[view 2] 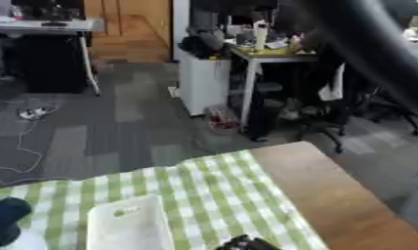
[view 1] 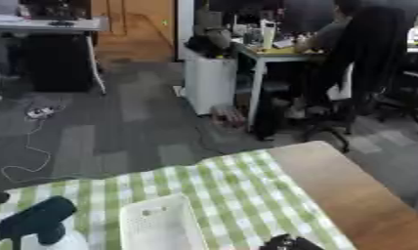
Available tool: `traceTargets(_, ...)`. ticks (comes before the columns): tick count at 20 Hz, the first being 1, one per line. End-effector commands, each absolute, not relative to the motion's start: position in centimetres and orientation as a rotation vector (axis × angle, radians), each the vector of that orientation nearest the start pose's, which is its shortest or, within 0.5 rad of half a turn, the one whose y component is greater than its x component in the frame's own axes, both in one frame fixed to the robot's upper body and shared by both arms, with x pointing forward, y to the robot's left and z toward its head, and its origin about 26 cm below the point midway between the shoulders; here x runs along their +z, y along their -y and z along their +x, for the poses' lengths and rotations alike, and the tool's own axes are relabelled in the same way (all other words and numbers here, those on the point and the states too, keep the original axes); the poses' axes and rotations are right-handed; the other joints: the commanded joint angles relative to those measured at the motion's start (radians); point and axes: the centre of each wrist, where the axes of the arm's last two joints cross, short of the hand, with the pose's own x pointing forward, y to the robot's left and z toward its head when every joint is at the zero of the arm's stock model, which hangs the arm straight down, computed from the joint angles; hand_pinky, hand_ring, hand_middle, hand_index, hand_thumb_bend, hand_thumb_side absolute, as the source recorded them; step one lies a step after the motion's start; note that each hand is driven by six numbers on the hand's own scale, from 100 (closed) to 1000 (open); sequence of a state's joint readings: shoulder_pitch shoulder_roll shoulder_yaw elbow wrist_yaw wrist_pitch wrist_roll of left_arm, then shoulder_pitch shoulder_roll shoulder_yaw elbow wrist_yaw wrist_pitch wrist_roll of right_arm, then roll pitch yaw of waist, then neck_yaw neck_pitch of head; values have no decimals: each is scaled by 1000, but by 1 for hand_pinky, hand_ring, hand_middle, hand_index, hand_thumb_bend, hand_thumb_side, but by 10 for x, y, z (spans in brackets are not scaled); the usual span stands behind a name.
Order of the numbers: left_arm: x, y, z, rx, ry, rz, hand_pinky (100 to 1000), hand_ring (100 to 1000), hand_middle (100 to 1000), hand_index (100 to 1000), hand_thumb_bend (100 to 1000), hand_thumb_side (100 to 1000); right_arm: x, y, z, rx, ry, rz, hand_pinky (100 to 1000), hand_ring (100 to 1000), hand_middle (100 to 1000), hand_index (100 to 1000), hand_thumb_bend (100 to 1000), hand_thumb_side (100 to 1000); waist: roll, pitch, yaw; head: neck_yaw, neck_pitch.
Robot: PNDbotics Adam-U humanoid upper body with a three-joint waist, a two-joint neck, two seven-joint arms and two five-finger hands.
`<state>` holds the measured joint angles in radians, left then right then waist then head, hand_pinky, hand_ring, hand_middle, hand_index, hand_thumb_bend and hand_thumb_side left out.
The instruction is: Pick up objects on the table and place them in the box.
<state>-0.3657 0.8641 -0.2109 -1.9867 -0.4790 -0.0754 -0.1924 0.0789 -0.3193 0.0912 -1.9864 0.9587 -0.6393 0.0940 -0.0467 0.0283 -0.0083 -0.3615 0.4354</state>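
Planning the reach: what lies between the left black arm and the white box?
A spray bottle on the green checked cloth between left arm and white box, in the left eye view.

Both eye views are showing soft, even indoor light, no glare, no hard shadows. Everything is reading blurry. The spray bottle's head (view 1: 33, 218) is smearing into a dark blob; the white box (view 1: 161, 225) beside it is keeping soft edges. Far above the bottle, the desks are sitting dim. A dark, unfocused band is crossing the right eye view's upper right.

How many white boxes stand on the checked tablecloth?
1: the white box stands near the tablecloth's far edge, cut off by the picture's bottom; anything lower is hidden.
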Motion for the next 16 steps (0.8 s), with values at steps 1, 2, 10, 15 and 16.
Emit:
traceTargets(1,255,-289,294,-1586,1901,885,589,626,788,894,100,1000,99,277,247,-2002,-2768,962,386,439,466,547,100,863,4,-10,-2,-4,40)
traceTargets(2,258,-290,294,-1597,1894,891,598,632,791,891,100,1000,99,277,247,-2004,-2767,961,387,440,466,548,100,864,5,-10,-3,12,76)
traceTargets(10,274,-294,293,-1659,1859,917,637,659,807,889,100,1000,101,279,248,-2018,-2753,955,388,443,470,549,100,870,11,-14,-6,91,228)
traceTargets(15,280,-295,293,-1742,1802,905,657,674,817,890,100,1000,103,280,249,-2035,-2741,946,389,445,471,549,100,873,16,-16,-10,120,268)
traceTargets(16,281,-295,293,-1754,1796,902,662,677,819,890,100,1000,103,280,249,-2038,-2740,944,389,445,472,549,100,874,17,-16,-11,122,270)
